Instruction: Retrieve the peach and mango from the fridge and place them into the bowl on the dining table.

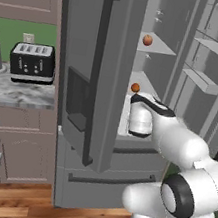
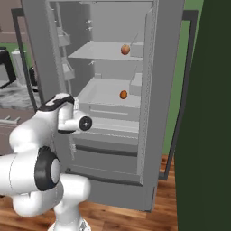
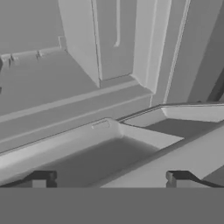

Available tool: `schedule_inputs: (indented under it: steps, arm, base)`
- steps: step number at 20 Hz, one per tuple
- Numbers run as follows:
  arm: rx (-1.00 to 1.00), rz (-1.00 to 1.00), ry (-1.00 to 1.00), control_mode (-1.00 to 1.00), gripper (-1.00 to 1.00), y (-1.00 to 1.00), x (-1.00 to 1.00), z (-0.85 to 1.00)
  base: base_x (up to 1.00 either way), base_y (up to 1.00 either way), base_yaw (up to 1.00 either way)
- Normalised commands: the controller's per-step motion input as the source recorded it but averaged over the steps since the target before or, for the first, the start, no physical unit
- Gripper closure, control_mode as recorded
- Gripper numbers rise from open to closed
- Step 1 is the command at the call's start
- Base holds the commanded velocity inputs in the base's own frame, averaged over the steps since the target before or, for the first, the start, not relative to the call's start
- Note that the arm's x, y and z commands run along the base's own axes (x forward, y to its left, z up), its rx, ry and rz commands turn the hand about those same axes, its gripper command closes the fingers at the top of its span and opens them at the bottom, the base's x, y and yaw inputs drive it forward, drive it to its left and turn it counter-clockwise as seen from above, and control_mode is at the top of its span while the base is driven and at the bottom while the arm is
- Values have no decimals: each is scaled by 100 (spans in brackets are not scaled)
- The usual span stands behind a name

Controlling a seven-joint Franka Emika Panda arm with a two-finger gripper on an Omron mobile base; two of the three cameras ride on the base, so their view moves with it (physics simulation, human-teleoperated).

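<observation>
The fridge (image 1: 115, 56) stands with its right door swung open and its left door partly open. On the upper shelf lies a reddish round fruit (image 1: 147, 39) (image 2: 125, 49), seemingly the peach. An orange fruit (image 1: 135, 87) (image 2: 123, 94), seemingly the mango, rests on the shelf below. My hand (image 1: 141, 117) (image 2: 67, 113) reaches toward the fridge's lower interior, below the orange fruit. In the hand view my gripper (image 3: 110, 181) is open, with nothing between its fingertips (image 3: 41, 179), and looks over a grey drawer bin (image 3: 87, 153). The bowl and the dining table are out of view.
A black toaster (image 1: 33, 62) sits on a marbled counter (image 1: 12, 91) left of the fridge, above brown cabinets (image 1: 6, 154). The open door (image 1: 215, 64) with its bins stands to the right. A dark green wall (image 2: 203, 113) closes the right side.
</observation>
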Motion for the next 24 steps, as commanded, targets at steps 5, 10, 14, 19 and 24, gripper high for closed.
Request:
schedule_inputs:
  steps: [5, 10, 14, 19, 24]
  arm:
    - [0, 9, 0, -100, -100, 99, -47, -9]
    - [0, 14, 0, -100, -100, 100, -55, -14]
    - [0, 19, 3, -100, -100, 100, -38, -12]
    - [0, 23, 8, -100, -100, 100, -28, -7]
    - [0, 14, -1, -100, -100, 27, -57, 16]
  base:
    - [0, 0, 0]
    - [0, 0, 0]
    - [0, 0, 0]
    - [0, 0, 0]
    - [0, 0, 0]
